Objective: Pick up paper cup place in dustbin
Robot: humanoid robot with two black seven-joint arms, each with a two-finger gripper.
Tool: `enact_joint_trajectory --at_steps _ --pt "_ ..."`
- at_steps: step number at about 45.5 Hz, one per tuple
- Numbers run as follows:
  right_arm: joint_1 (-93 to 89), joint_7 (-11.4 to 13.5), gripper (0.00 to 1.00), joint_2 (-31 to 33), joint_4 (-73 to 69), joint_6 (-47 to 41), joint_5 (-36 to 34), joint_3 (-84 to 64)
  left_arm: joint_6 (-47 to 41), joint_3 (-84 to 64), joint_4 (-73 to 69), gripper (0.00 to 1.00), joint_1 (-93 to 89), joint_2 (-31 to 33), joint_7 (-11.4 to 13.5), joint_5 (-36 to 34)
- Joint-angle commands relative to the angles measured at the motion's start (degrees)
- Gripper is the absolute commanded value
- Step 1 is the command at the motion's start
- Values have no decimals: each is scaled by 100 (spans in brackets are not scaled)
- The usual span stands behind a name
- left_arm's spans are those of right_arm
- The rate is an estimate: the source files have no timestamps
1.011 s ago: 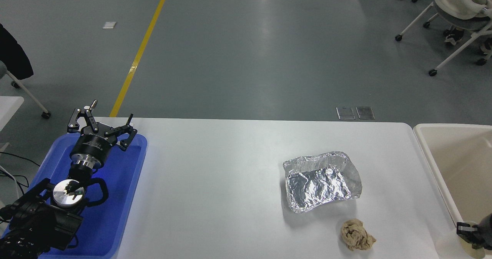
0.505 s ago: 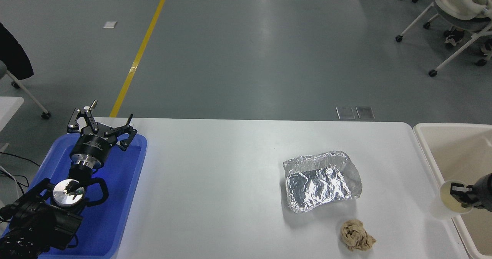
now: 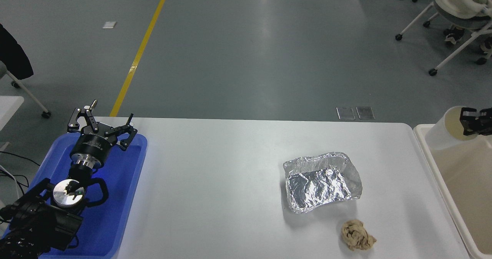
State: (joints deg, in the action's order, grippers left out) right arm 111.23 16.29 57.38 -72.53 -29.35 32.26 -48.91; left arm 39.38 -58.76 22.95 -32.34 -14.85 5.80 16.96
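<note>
- The right gripper [image 3: 469, 121] shows only at the picture's right edge; most of its arm is cut off, so its pose beyond the fingers cannot be read.
- Its black fingers [image 3: 467, 113] pinch the rim of the paper cup [image 3: 447, 130], one reaching into the cream inside.
- The cup is held tilted in the air, mouth turned toward the right, over the far left corner of the dustbin [image 3: 436, 174].
- The dustbin is cut off by the right and bottom edges; only part of its beige inside is seen.
- The left gripper [image 3: 103, 123] is parked over the blue tray [image 3: 130, 182] at the lower left, fingers spread apart and holding nothing; its arm runs out of the lower left corner.
- A crumpled foil tray [image 3: 323, 182] and a brownish paper wad [image 3: 357, 234] lie on the white table [image 3: 215, 186], well apart from the cup.
</note>
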Motion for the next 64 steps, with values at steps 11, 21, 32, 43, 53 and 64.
enact_joint_trajectory --at_steps 11,21,32,43,53,64 --pt "698 14 0 194 89 -440 -1 -13 -1 5 -1 100 0 0 0 0" --pt "163 14 0 124 1019 -352 -1 -5 -1 -4 -1 100 0 0 0 0" --pt "-988 14 0 -52 2611 -1 -71 267 -1 -4 -1 100 0 0 0 0" --pt "-2895 14 0 -614 4069 852 -290 1040 -1 -4 -1 100 0 0 0 0" --pt "-4574 5 0 -1343 5458 1414 -721 1964 -1 -4 -1 100 0 0 0 0" --pt "-5506 -30 0 -2073 6145 2038 -730 2315 -1 -4 -1 100 0 0 0 0"
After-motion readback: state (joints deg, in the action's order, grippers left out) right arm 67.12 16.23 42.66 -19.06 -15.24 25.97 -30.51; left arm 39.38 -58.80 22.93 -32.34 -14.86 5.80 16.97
